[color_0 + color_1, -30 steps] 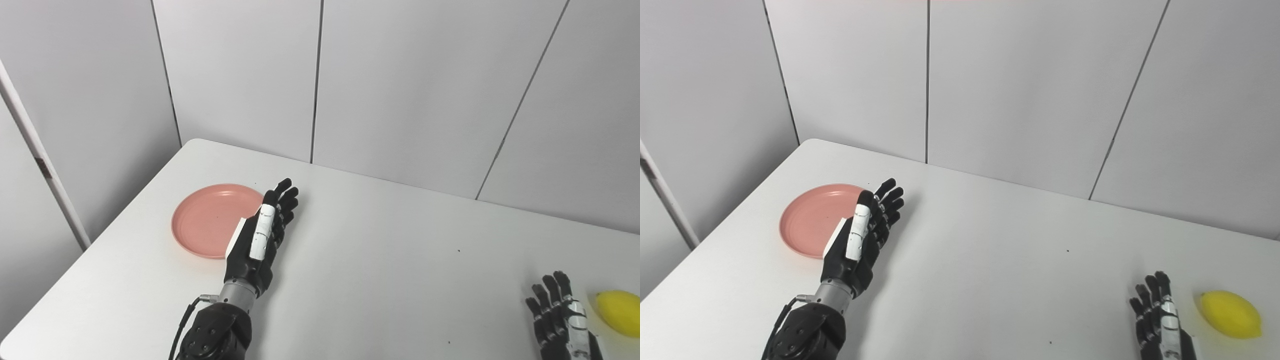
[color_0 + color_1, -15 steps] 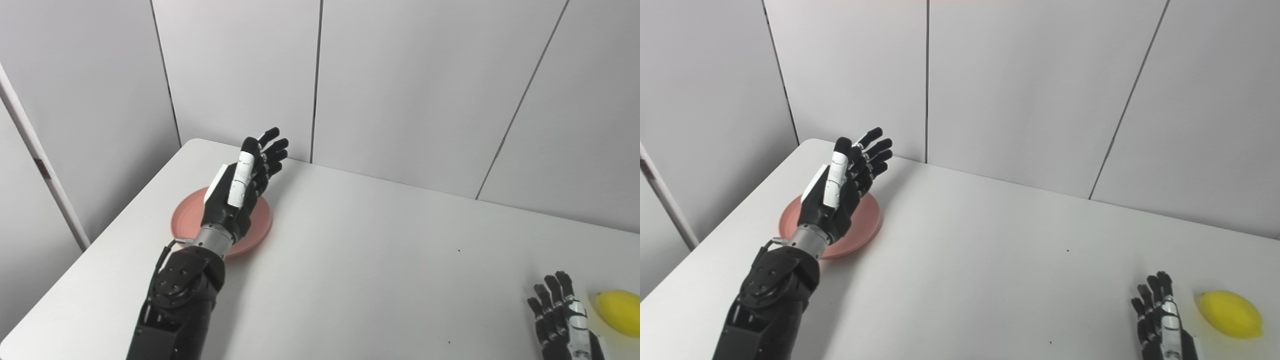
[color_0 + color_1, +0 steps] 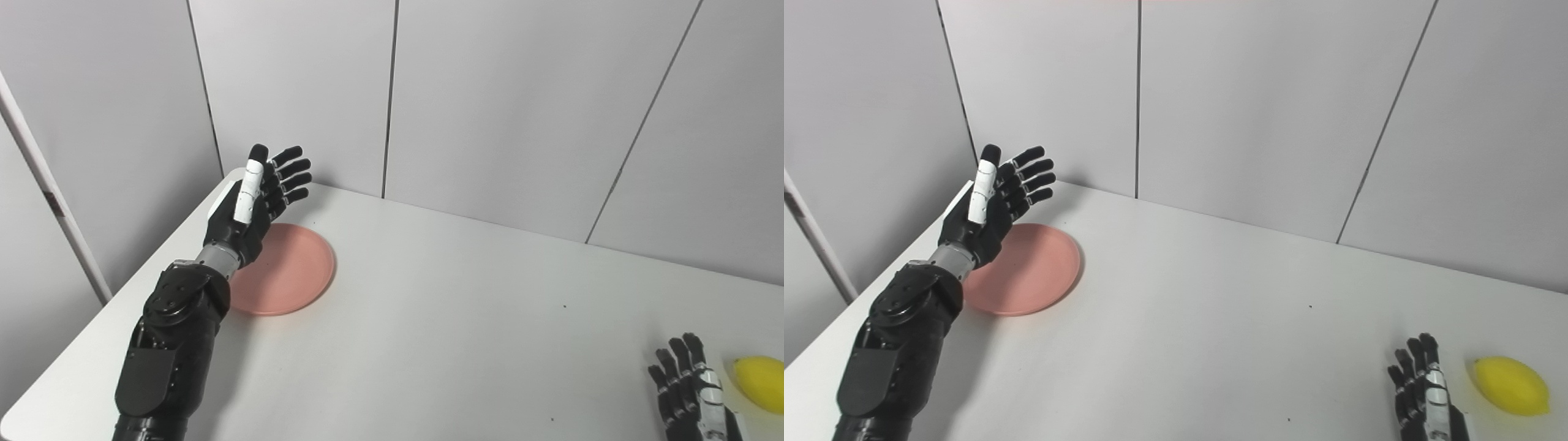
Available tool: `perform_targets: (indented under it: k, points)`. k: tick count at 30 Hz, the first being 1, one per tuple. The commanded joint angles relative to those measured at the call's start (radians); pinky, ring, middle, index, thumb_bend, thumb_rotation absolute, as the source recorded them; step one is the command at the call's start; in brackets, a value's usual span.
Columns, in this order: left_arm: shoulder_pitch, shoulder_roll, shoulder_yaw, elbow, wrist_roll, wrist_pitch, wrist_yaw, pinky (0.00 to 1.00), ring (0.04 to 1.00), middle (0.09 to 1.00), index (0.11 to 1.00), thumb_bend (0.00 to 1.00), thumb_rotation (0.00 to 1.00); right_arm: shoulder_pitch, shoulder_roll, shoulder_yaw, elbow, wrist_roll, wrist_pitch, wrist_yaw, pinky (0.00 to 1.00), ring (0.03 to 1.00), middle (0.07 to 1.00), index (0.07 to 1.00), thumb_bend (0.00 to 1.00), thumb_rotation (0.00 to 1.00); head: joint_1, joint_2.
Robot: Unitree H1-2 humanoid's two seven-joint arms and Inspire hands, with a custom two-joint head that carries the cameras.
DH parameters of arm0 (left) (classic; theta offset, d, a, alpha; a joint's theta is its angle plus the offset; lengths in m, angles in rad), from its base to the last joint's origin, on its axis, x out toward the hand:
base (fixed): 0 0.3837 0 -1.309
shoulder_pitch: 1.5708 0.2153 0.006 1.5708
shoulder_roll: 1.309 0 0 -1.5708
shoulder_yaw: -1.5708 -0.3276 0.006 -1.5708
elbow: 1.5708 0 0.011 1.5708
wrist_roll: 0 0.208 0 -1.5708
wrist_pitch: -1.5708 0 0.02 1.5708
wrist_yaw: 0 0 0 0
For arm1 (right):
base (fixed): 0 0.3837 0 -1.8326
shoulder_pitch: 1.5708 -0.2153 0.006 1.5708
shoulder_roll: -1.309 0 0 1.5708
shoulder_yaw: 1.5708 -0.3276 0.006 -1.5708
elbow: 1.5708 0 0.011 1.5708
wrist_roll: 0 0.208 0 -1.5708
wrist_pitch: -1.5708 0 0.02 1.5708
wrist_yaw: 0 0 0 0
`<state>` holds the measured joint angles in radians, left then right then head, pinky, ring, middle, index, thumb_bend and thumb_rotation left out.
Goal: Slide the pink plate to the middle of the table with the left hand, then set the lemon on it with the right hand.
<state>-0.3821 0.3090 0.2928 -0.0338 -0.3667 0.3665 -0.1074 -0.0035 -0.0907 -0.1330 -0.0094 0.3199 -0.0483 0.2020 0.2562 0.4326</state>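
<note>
While my left hand [image 3: 254, 199] was down at the plate's near-right edge a second ago, it has since swung up and over and now hangs raised at about ten o'clock on the pink plate [image 3: 288, 269], fingers spread and straight, holding nothing. I read that as lining up on the far-left side so I can push the plate toward three o'clock. The hand looks lifted off the surface; I cannot tell whether any fingertip touches the rim, and I doubt it. The plate itself has not shifted: it sits at the table's [image 3: 441, 318] nine o'clock side, near the far-left corner, well short of the middle. So the slide has not begun, and the first half of the job is all ahead of me.

My right hand [image 3: 1424, 389] has kept its place low at five o'clock, fingers extended and apart, empty. The lemon [image 3: 1511, 386] lies just beside it at its three o'clock, near the right edge, apart from the fingers. Next I judge I must lower the left hand behind the rim before pushing.
</note>
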Motion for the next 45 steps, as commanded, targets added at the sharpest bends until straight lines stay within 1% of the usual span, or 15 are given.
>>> perform_targets:
  k: [1, 3, 7, 10, 14, 18, 22, 23, 27, 31, 33, 34, 40, 42, 45]
  points:
    - [-0.061, 0.054, 0.022, 0.006, -0.013, -0.054, -0.020, 0.84, 0.844, 0.837, 0.828, 1.00, 0.91, 0.068, 0.026, 0.008, 0.073, 0.006, -0.025, 0.005, 1.00, 0.992, 1.000, 1.000, 0.59, 0.90, -0.002, 0.001]
    - [-0.074, 0.075, 0.038, 0.040, -0.009, -0.064, -0.024, 0.81, 0.820, 0.819, 0.825, 1.00, 0.92, 0.069, 0.026, 0.009, 0.068, 0.007, -0.022, 0.006, 1.00, 0.993, 1.000, 1.000, 0.60, 0.89, -0.003, 0.001]
    - [-0.086, 0.099, 0.059, 0.098, 0.000, -0.097, -0.029, 0.77, 0.780, 0.769, 0.769, 1.00, 0.86, 0.069, 0.026, 0.009, 0.068, 0.008, -0.024, 0.007, 1.00, 0.989, 1.000, 1.000, 0.60, 0.89, -0.004, 0.001]
    - [-0.097, 0.117, 0.077, 0.148, 0.000, -0.119, -0.026, 0.74, 0.759, 0.750, 0.747, 1.00, 0.83, 0.068, 0.023, 0.009, 0.071, 0.010, -0.026, 0.011, 1.00, 0.991, 1.000, 1.000, 0.60, 0.90, -0.002, 0.001]
    - [-0.104, 0.144, 0.087, 0.213, -0.002, -0.154, -0.042, 0.73, 0.749, 0.757, 0.763, 1.00, 0.82, 0.068, 0.025, 0.006, 0.071, 0.010, -0.025, 0.007, 1.00, 0.982, 0.996, 1.000, 0.60, 0.89, -0.002, 0.001]
    - [-0.117, 0.167, 0.105, 0.290, -0.013, -0.183, -0.055, 0.70, 0.754, 0.768, 0.771, 1.00, 0.78, 0.069, 0.022, 0.005, 0.073, 0.014, -0.025, 0.012, 1.00, 0.983, 0.996, 1.000, 0.61, 0.88, -0.003, 0.003]
    - [-0.127, 0.184, 0.112, 0.351, -0.005, -0.213, -0.063, 0.71, 0.755, 0.766, 0.761, 1.00, 0.76, 0.071, 0.020, 0.006, 0.073, 0.011, -0.028, 0.013, 1.00, 0.979, 0.993, 1.000, 0.61, 0.89, -0.002, 0.003]
    - [-0.130, 0.189, 0.112, 0.367, -0.002, -0.222, -0.066, 0.70, 0.726, 0.732, 0.739, 1.00, 0.76, 0.071, 0.020, 0.006, 0.074, 0.012, -0.029, 0.013, 1.00, 0.979, 0.993, 1.000, 0.61, 0.89, -0.002, 0.003]
    - [-0.142, 0.209, 0.108, 0.439, 0.002, -0.260, -0.083, 0.68, 0.704, 0.713, 0.733, 1.00, 0.77, 0.071, 0.024, 0.005, 0.067, 0.011, -0.023, 0.006, 1.00, 0.979, 0.992, 1.000, 0.60, 0.89, -0.002, 0.004]
    - [-0.159, 0.213, 0.113, 0.522, -0.010, -0.300, -0.097, 0.67, 0.692, 0.703, 0.735, 1.00, 0.74, 0.073, 0.020, 0.008, 0.063, 0.006, -0.021, 0.008, 1.00, 0.985, 0.997, 1.000, 0.61, 0.90, -0.004, 0.005]
    - [-0.166, 0.213, 0.116, 0.557, -0.016, -0.317, -0.105, 0.67, 0.695, 0.714, 0.741, 1.00, 0.74, 0.074, 0.019, 0.008, 0.063, 0.008, -0.026, 0.011, 1.00, 0.983, 0.997, 1.000, 0.60, 0.90, -0.008, 0.010]
    - [-0.168, 0.213, 0.117, 0.572, -0.017, -0.327, -0.108, 0.66, 0.686, 0.704, 0.748, 1.00, 0.74, 0.074, 0.020, 0.008, 0.065, 0.009, -0.029, 0.012, 1.00, 0.982, 0.998, 1.000, 0.60, 0.89, -0.008, 0.010]
    - [-0.179, 0.210, 0.113, 0.644, -0.004, -0.374, -0.108, 0.65, 0.665, 0.674, 0.761, 1.00, 0.74, 0.077, 0.020, 0.009, 0.056, 0.005, -0.025, 0.009, 1.00, 0.978, 0.997, 1.000, 0.61, 0.89, -0.009, 0.014]
    - [-0.183, 0.211, 0.109, 0.671, 0.001, -0.390, -0.108, 0.65, 0.651, 0.678, 0.767, 1.00, 0.76, 0.077, 0.021, 0.009, 0.055, 0.004, -0.024, 0.008, 1.00, 0.975, 0.992, 1.000, 0.60, 0.90, -0.011, 0.013]
    - [-0.185, 0.199, 0.113, 0.702, -0.003, -0.415, -0.099, 0.67, 0.663, 0.680, 0.769, 1.00, 0.76, 0.076, 0.023, 0.008, 0.053, 0.002, -0.020, 0.003, 1.00, 0.974, 0.990, 1.000, 0.60, 0.89, -0.015, 0.010]
